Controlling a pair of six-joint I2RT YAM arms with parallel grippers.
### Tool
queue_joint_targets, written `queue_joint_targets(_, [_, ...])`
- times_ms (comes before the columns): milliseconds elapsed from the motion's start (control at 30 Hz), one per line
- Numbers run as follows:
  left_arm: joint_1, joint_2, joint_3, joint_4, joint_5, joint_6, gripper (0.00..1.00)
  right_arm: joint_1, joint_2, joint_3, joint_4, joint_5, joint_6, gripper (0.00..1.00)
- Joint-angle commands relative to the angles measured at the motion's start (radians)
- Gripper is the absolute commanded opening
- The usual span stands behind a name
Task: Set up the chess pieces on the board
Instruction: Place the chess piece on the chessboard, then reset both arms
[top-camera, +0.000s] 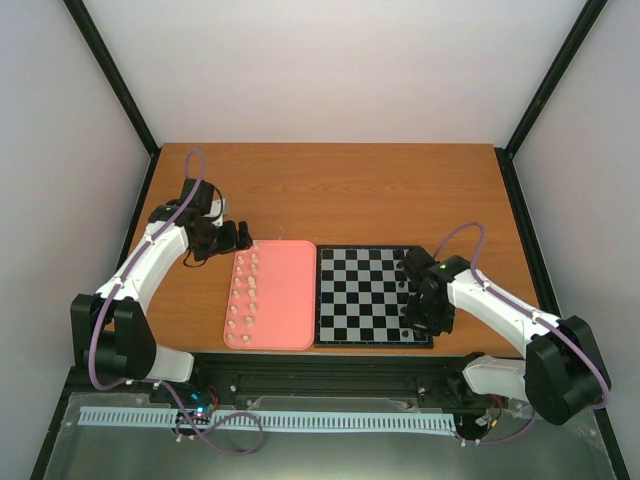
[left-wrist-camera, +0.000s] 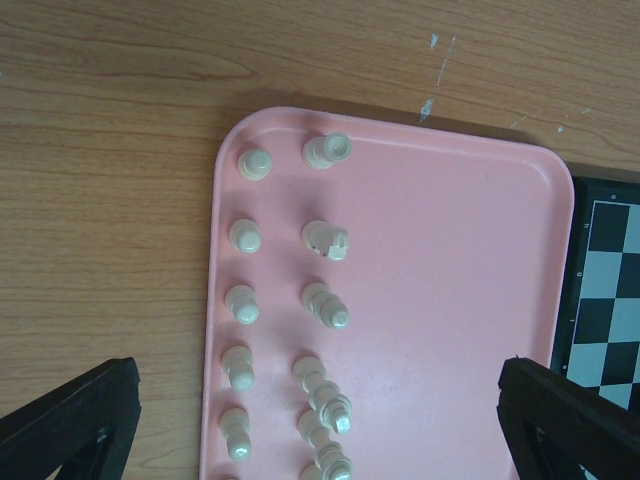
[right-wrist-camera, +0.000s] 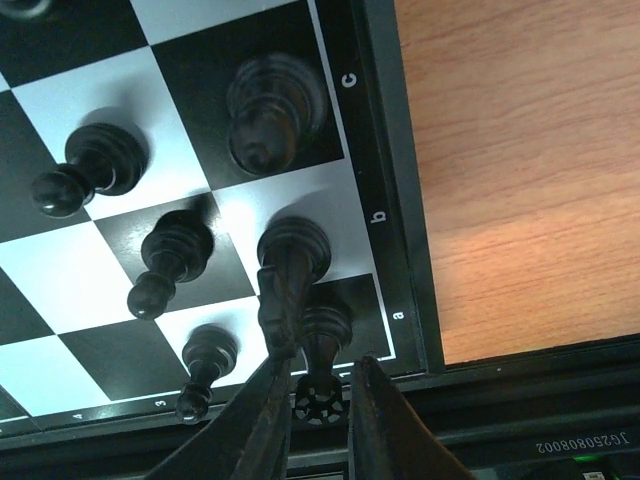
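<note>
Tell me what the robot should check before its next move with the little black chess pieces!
1. Small black rook upright on its corner square of the black-and-white checked chessboard: ok.
2. Right fingers free of the rook: cannot tell.
3. Tall black piece beside it clear of the fingers: cannot tell.
4. Left fingers open above the pink plastic tray: ok.
5. Cream-white pieces on the board: not ok.

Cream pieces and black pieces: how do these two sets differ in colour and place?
The cream pieces are pale; the black pieces are dark. The cream pieces sit in two columns on the pink tray, while the black pieces stand on the chessboard, along its right edge. Both are small chess figures.
</note>
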Motion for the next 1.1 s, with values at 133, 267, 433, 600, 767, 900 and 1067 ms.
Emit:
queue_joint_targets(133, [-0.003, -0.017, 0.019, 0.001, -0.01, -0.004, 1.0, -0.011, -0.011, -0.012, 0.0, 0.0, -0.004, 0.23])
queue_joint_targets(267, [-0.003, -0.019, 0.019, -0.001, -0.009, -0.003, 1.0, -0.011, -0.029, 0.021, -0.041, 0.01, -0.009, 0.27])
queue_joint_targets(433, [-0.003, -0.018, 0.027, -0.005, -0.013, -0.001, 1.0, -0.012, -0.048, 0.086, -0.099, 0.016, -0.01, 0.29])
queue_joint_targets(600, [-0.003, -0.017, 0.034, -0.008, -0.01, -0.001, 1.0, -0.011, -0.033, 0.2, -0.155, 0.052, -0.034, 0.36])
queue_joint_targets(767, [-0.003, -0.014, 0.052, -0.017, -0.009, 0.003, 1.0, -0.011, 0.057, 0.367, -0.186, 0.11, -0.095, 0.5])
queue_joint_targets(900, [-0.003, -0.006, 0.077, -0.03, -0.017, 0.007, 1.0, -0.011, 0.13, 0.496, -0.155, 0.128, -0.151, 0.99])
queue_joint_targets(1067, [-0.003, 0.003, 0.114, -0.047, -0.024, 0.011, 1.0, -0.01, 0.228, 0.625, -0.125, 0.175, -0.207, 1.0])
